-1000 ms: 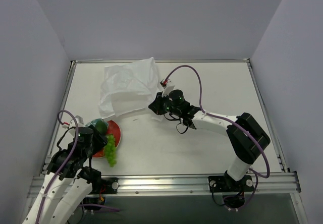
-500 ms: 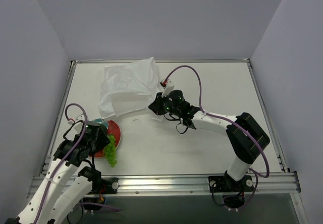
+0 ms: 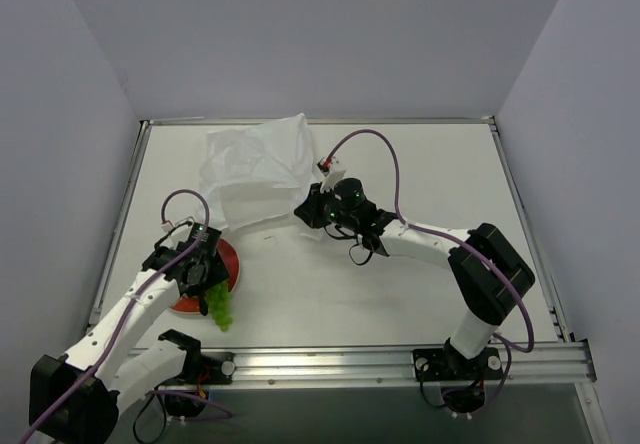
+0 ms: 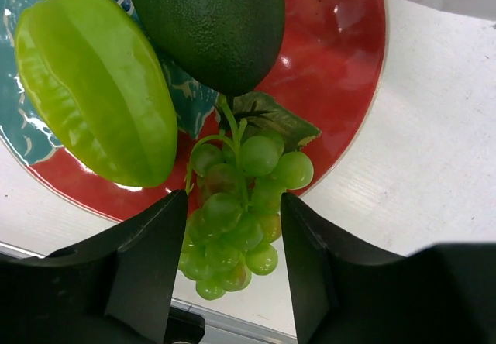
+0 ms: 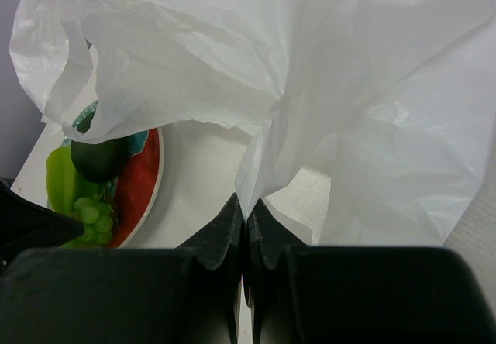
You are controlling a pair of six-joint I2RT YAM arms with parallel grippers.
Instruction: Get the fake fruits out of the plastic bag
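1. Left wrist view gives you three fake fruits (image 4: 209, 26), all resting on one red-rimmed plate (image 4: 349, 73) with a teal pattern.
2. They are a dark green round one (image 4: 203, 18), a yellow-green ridged oval one (image 4: 97, 84) and a light green grape bunch (image 4: 236, 212).
3. The round and ridged fruits lie side by side, and the grape bunch spills over the plate's rim onto the table (image 4: 434, 166).
4. Your left gripper (image 4: 232, 204) is spread, with its fingers (image 4: 147, 266) either side of the grape bunch, and it holds nothing.
5. You have one plastic bag (image 3: 255, 169), white, thin and wrinkled, at the far left of the table beyond the plate.
6. Your right gripper (image 5: 246, 208) is pressed together, pinching a gathered fold of the plastic bag.
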